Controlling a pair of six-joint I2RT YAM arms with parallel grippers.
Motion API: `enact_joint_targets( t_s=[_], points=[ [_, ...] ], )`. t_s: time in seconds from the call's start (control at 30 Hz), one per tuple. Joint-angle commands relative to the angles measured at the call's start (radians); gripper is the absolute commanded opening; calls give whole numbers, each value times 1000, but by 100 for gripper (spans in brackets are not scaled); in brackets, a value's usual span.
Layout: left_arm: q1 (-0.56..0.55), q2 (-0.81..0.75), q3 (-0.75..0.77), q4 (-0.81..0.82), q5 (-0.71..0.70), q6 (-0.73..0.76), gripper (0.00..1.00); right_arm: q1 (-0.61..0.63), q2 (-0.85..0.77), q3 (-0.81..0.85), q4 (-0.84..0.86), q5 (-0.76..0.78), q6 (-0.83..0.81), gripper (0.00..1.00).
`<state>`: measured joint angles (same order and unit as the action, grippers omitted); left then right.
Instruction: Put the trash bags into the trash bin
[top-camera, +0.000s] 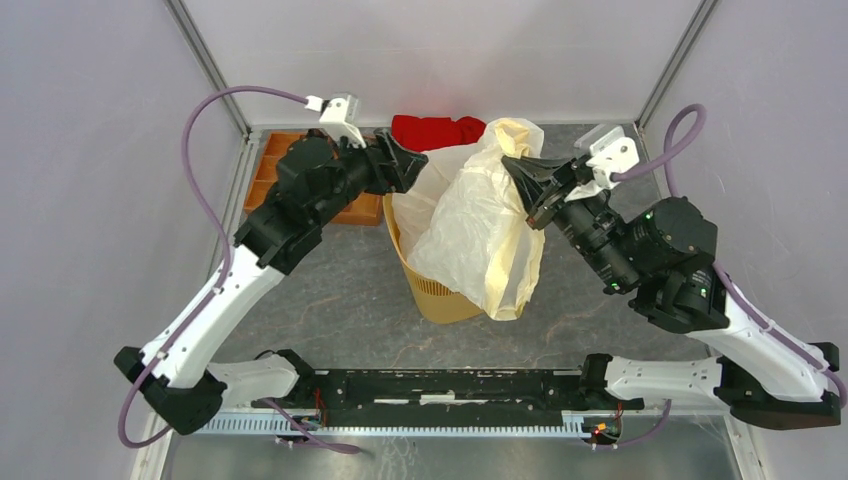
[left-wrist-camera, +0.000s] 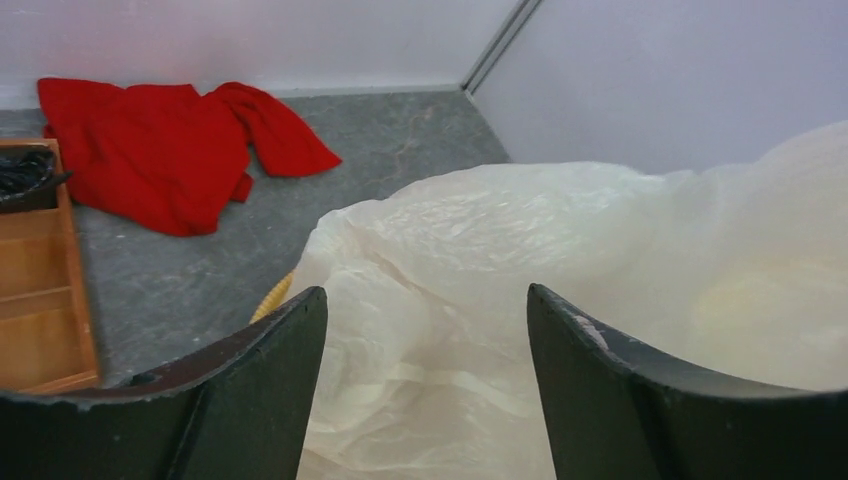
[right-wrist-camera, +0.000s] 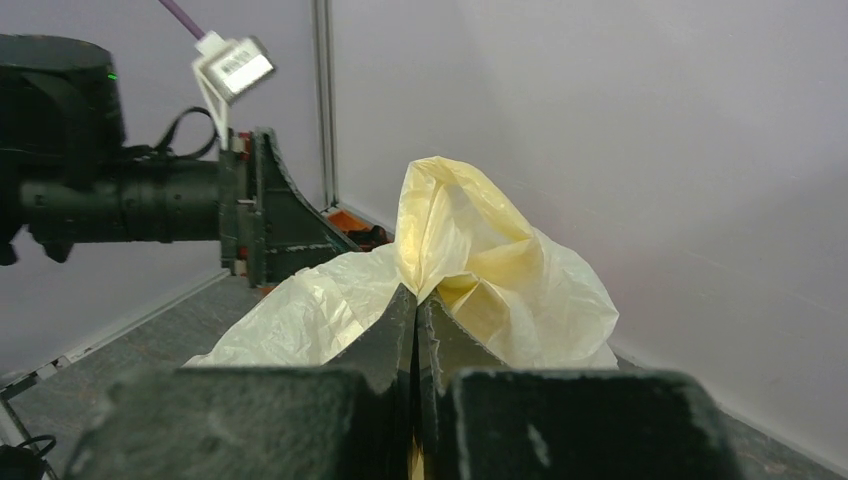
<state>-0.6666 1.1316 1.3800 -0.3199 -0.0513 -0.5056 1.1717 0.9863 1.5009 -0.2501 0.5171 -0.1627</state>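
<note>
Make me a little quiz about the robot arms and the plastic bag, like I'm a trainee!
1. True or false: the right gripper is shut on the trash bag.
2. The left gripper is: A) open, B) shut on the bin, C) shut on the wooden tray.
3. Fill in: the cloth by the back wall is ___.
Key: 1 true; 2 A; 3 red.

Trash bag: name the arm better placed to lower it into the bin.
Right, probably: the right pincer is shut on a top fold of the trash bag, draped over the trash bin. The left pincer gapes open beside it, gripping nothing.
</note>
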Motion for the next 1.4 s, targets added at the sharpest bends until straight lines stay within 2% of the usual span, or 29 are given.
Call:
enact_joint_targets(
  t_s=[0.0, 0.1, 0.23, 0.37, 0.43, 0.53, 0.67, 0.7, 0.8, 0.87, 1.07, 1.27, 1.37],
  points=[
    [4, 89, 41, -64, 71, 160, 75, 1, -42, 0, 36, -37, 26, 1],
    [-31, 100, -2, -21, 151, 149, 69, 2, -39, 21, 18, -39, 34, 1],
    [-117, 123, -39, -16, 64, 143, 68, 2, -35, 7, 52, -46, 48, 1],
    [-136, 135, -81, -16, 57, 103, 66, 2, 15, 16, 61, 0, 66, 1],
    [-134, 148, -75, -41, 68, 125, 68, 1, 53, 45, 47, 37, 76, 0],
    [-125, 190, 16, -176, 29, 178, 69, -2, 107, 93, 13, 59, 94, 0],
    [-95, 156, 57, -192, 60, 186, 71, -26, 148, 121, -30, 87, 126, 0],
    [-93, 127, 49, -175, 42, 189, 73, -43, 157, 125, -54, 86, 136, 0],
    [-91, 15, 35, -136, -61, 232, 89, -86, 187, 137, -130, 50, 160, 0],
    [-91, -46, 48, -138, -128, 270, 95, -110, 200, 134, -166, 34, 173, 0],
    [-91, -181, 33, -168, -291, 296, 100, -233, 285, 209, -283, -125, 248, 0],
    [-91, -264, -7, -177, -238, 214, 100, -280, 452, 320, -402, -210, 265, 0],
    [-91, -250, -2, -170, -120, 121, 100, -292, 521, 327, -429, -221, 265, 0]
  ],
)
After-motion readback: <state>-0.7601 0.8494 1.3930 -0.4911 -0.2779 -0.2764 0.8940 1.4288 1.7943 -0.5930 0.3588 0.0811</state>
